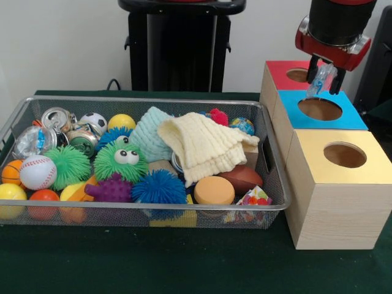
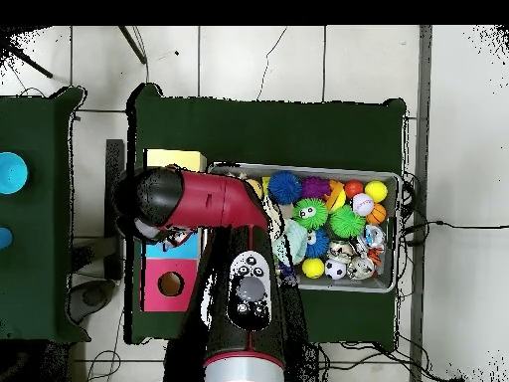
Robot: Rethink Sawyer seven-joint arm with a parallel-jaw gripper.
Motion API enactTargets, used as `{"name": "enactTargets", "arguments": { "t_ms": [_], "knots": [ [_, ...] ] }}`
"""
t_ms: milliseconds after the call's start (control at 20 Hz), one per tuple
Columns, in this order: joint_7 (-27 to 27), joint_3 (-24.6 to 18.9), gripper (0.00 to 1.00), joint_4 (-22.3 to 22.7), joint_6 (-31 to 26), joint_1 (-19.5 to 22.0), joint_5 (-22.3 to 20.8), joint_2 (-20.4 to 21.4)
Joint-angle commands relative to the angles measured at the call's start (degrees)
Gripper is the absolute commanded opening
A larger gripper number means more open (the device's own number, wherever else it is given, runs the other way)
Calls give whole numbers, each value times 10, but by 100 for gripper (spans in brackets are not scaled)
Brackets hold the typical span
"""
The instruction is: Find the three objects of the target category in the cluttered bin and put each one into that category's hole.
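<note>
My gripper (image 1: 325,86) hangs at the right, over the far edge of the blue-topped box (image 1: 355,119) and just behind its round hole (image 1: 320,109). It is shut on a small crumpled clear plastic piece (image 1: 319,81) with a bluish tint. Behind stands the red-topped box (image 1: 280,72), and in front the yellow-topped box (image 1: 318,153), each with a hole. The wire mesh bin (image 1: 147,100) holds crushed cans (image 1: 56,117) and a crumpled clear bottle (image 1: 29,141) at its left end. In the overhead view the arm (image 2: 214,199) hides most of the gripper and part of the blue box.
The bin is packed with balls, spiky rubber toys, a green googly-eyed toy (image 1: 120,160), a cream cloth (image 1: 205,147) and a mint knitted cloth (image 1: 150,131). From above, the yellow box (image 2: 176,159) and red box (image 2: 171,284) show beside the bin (image 2: 390,286).
</note>
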State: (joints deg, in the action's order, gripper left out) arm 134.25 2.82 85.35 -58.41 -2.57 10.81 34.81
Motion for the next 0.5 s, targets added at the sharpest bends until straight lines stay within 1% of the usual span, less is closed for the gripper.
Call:
{"name": "enactTargets", "arguments": {
  "t_ms": [50,200,500],
  "knots": [
    [45,-38,0,44,6,10,17,-6],
    [49,-44,0,45,3,11,26,-12],
    [50,-41,0,43,10,9,28,-16]
  ]
}}
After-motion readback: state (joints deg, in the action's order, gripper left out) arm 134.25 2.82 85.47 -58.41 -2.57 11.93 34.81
